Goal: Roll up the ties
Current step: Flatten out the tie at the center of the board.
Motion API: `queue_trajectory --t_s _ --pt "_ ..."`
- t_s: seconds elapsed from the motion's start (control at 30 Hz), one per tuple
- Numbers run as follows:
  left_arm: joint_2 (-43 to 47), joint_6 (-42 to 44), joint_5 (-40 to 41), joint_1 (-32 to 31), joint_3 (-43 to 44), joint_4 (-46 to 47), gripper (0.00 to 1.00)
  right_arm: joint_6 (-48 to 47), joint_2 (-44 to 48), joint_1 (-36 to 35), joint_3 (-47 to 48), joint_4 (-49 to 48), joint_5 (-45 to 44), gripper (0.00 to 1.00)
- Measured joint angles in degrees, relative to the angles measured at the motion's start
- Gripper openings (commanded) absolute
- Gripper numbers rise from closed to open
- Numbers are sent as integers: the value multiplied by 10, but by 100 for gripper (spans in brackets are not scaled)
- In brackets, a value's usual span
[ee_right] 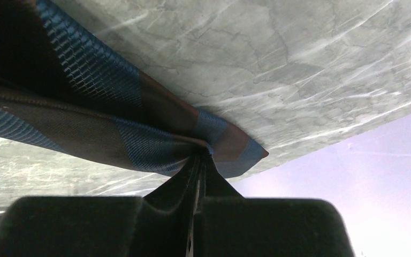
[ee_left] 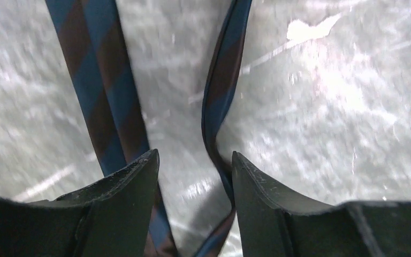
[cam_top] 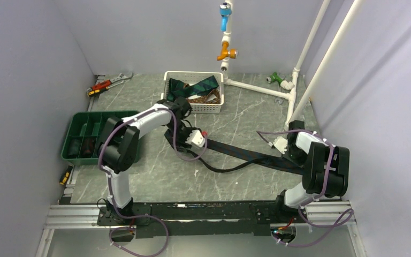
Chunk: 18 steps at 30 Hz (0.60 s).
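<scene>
pinching striped tie, right gripper closed; left gripper parted over it, contact unclear.

left claw parted, right claw clamped

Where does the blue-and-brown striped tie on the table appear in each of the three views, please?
Top external: striped tie stretched across the table's middle, between the arms.
Left wrist: two strands run upward past the left fingers.
Right wrist: tie pinched near its pointed end by the right fingers.
Shared landmark: the grey marbled tabletop.
</scene>
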<state>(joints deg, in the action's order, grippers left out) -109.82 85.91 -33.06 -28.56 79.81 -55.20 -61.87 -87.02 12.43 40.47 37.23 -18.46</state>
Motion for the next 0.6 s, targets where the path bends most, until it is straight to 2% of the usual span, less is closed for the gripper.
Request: queue_trajectory --t_s 0.17,0.3,0.43,0.53,0.6 --pt "-17 2 -1 -55 16 11 57 1 -6 0 6 7 0 0" --pt "-22 11 4 -54 16 7 62 1 -7 0 7 7 0 0" --pt "-11 19 17 -49 12 4 61 -1 -7 0 7 7 0 0" --pt "-5 19 42 -51 -9 12 52 -1 -9 0 7 7 0 0" --pt "-6 17 62 -53 -26 22 30 -1 -11 0 8 7 -2 0"
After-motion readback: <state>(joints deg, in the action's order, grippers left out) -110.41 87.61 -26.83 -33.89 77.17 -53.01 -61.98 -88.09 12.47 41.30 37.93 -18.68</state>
